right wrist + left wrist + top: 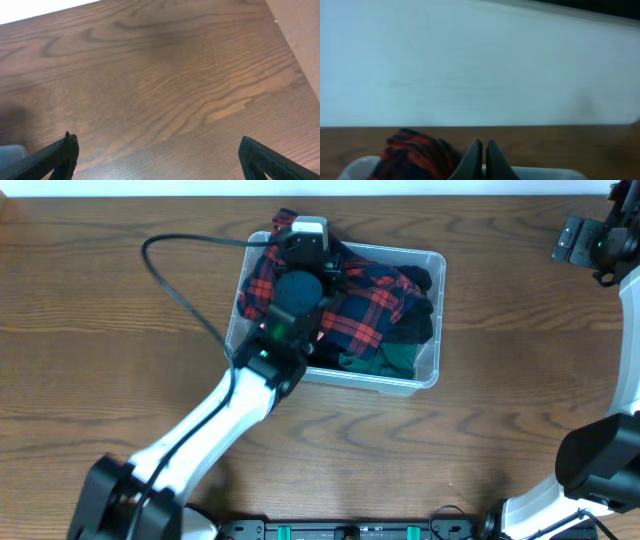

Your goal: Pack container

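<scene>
— Where's the container [431, 372]?
— On the bench [100, 300], holding red plaid cloth [365, 305], black cloth [415, 325] and green cloth [397, 359].
— Left pincer [483, 146]?
— Above the container's far rim, tips closed together, the plaid just beside them.
— Right pincer [157, 144]?
— Well apart from the container, off to its right, fingers spread wide over the bench.

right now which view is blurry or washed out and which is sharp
left wrist view: soft all over, pale wall washed out, the red-and-black plaid cloth and shut left pincer blurred; right wrist view: brown wooden table grain crisp, a shadow at lower left; overhead view: sharp, evenly lit, the large clear plastic rectangular bin without strong glare
</scene>
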`<state>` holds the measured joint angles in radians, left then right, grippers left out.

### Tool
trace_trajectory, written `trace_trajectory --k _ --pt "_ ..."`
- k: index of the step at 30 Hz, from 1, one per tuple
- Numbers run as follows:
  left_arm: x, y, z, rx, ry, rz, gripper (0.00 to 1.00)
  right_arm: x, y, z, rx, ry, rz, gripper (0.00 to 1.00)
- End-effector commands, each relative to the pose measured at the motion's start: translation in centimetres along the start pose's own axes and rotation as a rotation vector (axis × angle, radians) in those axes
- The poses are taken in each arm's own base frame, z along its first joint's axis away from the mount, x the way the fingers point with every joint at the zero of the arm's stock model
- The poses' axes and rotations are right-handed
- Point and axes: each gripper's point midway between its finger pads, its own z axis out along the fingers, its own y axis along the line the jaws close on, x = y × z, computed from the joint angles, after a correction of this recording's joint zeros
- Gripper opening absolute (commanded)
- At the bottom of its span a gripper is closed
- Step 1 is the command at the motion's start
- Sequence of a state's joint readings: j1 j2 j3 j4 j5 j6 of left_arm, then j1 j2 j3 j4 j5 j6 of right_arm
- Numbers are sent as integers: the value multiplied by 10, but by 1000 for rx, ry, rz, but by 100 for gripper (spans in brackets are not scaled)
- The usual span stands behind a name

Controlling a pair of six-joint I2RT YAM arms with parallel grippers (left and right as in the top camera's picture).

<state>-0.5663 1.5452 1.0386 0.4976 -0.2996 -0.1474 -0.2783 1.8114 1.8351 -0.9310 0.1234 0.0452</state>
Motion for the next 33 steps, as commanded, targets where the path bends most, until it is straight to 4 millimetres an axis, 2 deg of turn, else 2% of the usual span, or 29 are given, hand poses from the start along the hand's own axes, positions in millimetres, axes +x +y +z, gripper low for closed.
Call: trace_trajectory --k 1,4,7,13,18,20,23,26,29,33 --pt "8 32 20 -90 -9 99 6 4 -2 5 3 15 16 99" --pt "2 54 34 -119 -66 76 6 4 -2 5 3 15 16 99" --pt "-6 60 41 -77 -108 63 6 4 -2 5 3 15 16 99" --pt "-20 60 45 -45 -120 62 6 4 -2 5 4 15 16 99" --pt "-17 40 54 29 109 101 6 4 -2 5 3 15 16 99" --pt "-28 37 51 29 173 116 6 4 -2 5 3 15 16 99" --pt "-61 32 42 25 225 168 6 4 -2 5 3 15 16 99" --pt "-78 29 36 32 231 202 6 4 -2 5 3 15 16 99" --pt "-76 29 38 39 235 261 6 4 -2 5 3 15 16 99" --pt "-56 31 48 42 276 296 6 4 -2 5 4 15 16 99"
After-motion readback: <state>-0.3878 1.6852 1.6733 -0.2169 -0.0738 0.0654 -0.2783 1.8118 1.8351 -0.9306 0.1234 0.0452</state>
